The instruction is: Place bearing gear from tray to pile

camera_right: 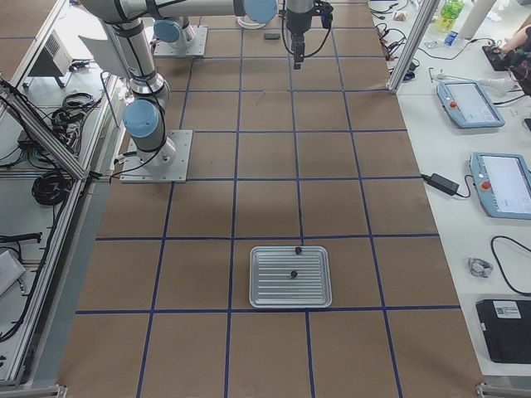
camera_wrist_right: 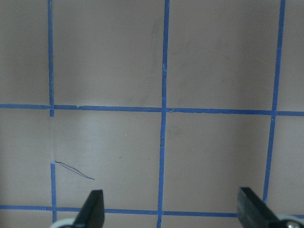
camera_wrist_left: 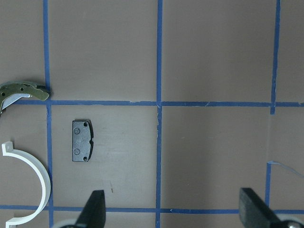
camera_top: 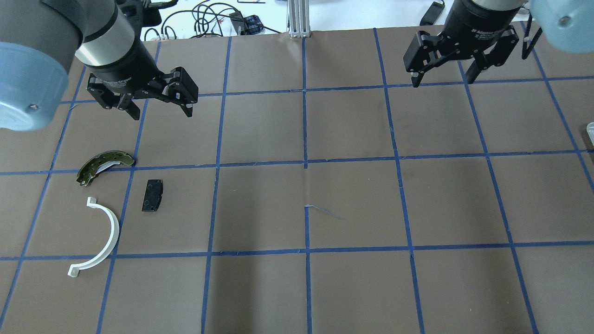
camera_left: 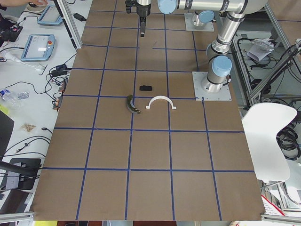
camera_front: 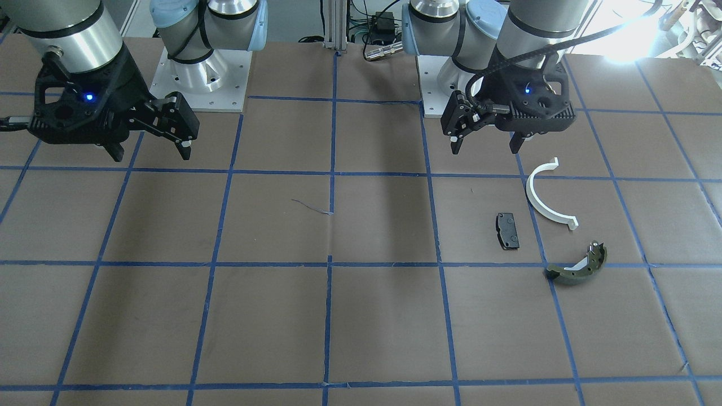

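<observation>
The pile lies on the robot's left side of the table: a flat black pad (camera_top: pixel 152 195), a white half-ring arc (camera_top: pixel 107 234) and an olive-green curved shoe (camera_top: pixel 103 165). They also show in the left wrist view: the pad (camera_wrist_left: pixel 81 141), the arc (camera_wrist_left: pixel 40 178) and the shoe (camera_wrist_left: pixel 23 90). My left gripper (camera_top: pixel 162 112) hovers open and empty high above the table. My right gripper (camera_top: pixel 442 81) hovers open and empty over bare table. A ribbed metal tray (camera_right: pixel 265 282) shows in full only in the exterior right view, with two small dark parts (camera_right: pixel 292 274) on it, too small to identify.
Brown paper with a blue tape grid covers the table (camera_top: pixel 352 204). Both arm bases (camera_front: pixel 200 79) stand at the robot's edge. Cables and teach pendants (camera_right: pixel 469 104) lie on the operators' bench beside the table.
</observation>
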{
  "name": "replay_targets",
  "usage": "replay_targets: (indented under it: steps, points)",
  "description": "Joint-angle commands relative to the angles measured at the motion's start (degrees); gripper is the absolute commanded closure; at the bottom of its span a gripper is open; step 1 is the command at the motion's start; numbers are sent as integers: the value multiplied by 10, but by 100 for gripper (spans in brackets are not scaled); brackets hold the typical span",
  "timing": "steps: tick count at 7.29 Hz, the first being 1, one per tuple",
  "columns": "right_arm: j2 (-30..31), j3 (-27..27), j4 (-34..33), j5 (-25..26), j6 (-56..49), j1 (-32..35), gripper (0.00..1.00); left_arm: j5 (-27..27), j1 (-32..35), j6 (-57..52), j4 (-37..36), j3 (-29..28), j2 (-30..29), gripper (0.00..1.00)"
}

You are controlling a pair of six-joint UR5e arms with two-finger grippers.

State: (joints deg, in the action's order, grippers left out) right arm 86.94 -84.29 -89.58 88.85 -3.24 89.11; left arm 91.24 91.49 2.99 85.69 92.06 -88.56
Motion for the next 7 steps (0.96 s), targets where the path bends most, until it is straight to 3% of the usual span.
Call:
replay_targets:
  steps: [1,2,5,7]
  points:
    - [2,2,1,9,-5,-7,0,3,0,0,-1,2,1,0]
    - [3,2,4,35,-10,-19,0,3,0,-1,-1,3,1,0]
    - [3,2,6,35,-53,-76,0,3,0,-1,-1,3,2,0]
    - [3,1,17,36,-181,-158,0,3,-1,-1,-1,4,2,0]
